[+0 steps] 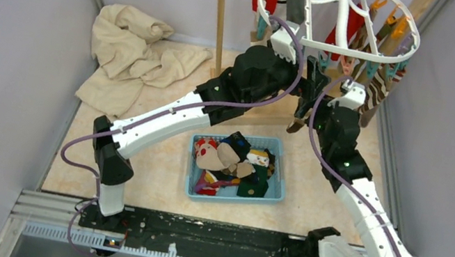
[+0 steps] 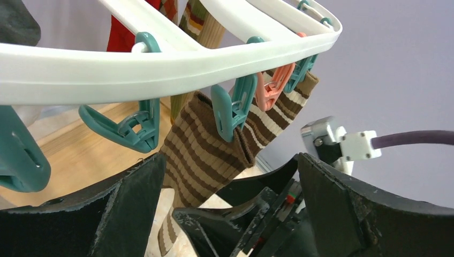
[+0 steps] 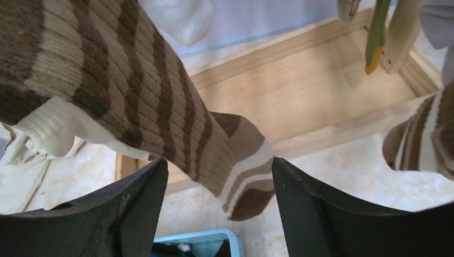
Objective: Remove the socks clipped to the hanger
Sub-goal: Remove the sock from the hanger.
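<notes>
The white hanger (image 1: 351, 51) hangs at the back right with socks clipped round it, among them a red one (image 1: 350, 24). In the left wrist view its ring (image 2: 160, 64) crosses the top, and a teal clip (image 2: 230, 112) holds a brown-and-cream striped sock (image 2: 203, 155). My left gripper (image 2: 230, 182) stands wide open at the upper part of that sock, gripping nothing. My right gripper (image 3: 219, 176) is open too, and the toe of the striped sock (image 3: 160, 107) hangs between its fingers unpinched. The right gripper's fingers (image 2: 241, 219) show between the left gripper's. Both grippers (image 1: 310, 97) meet under the ring.
A blue basket (image 1: 233, 198) with several loose socks sits mid-table between the arms. A crumpled beige cloth (image 1: 133, 48) lies at the back left. The wooden rack frame (image 1: 219, 21) stands behind the left arm. Another striped sock (image 3: 417, 139) hangs at the right.
</notes>
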`<state>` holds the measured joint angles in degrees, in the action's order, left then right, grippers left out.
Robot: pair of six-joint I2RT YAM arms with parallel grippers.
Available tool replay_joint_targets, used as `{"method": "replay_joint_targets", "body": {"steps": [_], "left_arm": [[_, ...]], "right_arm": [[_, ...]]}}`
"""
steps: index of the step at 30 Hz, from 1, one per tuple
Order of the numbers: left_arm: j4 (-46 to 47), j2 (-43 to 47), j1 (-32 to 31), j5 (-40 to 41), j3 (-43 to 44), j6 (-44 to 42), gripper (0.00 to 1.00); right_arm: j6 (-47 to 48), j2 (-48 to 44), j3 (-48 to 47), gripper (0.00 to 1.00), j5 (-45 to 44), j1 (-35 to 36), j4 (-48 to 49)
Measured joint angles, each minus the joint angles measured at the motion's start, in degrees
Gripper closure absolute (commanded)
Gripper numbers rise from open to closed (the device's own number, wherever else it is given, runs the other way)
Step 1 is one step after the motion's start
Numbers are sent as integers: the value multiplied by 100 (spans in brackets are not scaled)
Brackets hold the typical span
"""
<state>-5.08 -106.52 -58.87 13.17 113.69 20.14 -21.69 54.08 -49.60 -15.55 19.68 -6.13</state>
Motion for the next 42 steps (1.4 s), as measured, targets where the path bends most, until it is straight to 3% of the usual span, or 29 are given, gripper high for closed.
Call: {"method": "replay_joint_targets", "body": {"steps": [9,18,31,36,42], "left_arm": [[11,0,-2,92,7,-2,1],[-11,2,-2,181,7,-26,1],[-142,2,0,247,7,-26,1],[-144,0,-2,247,28,-26,1],[-144,-33,-2,245,188,-26,1]], "right_arm": [[28,271,315,28,247,0,852],[-186,643,614,40,-122,0,1512],[-192,826,614,85,-254,0,1880],[-186,813,671,88,-140,0,1917],[-188,715,848,99,160,0,1928]]}}
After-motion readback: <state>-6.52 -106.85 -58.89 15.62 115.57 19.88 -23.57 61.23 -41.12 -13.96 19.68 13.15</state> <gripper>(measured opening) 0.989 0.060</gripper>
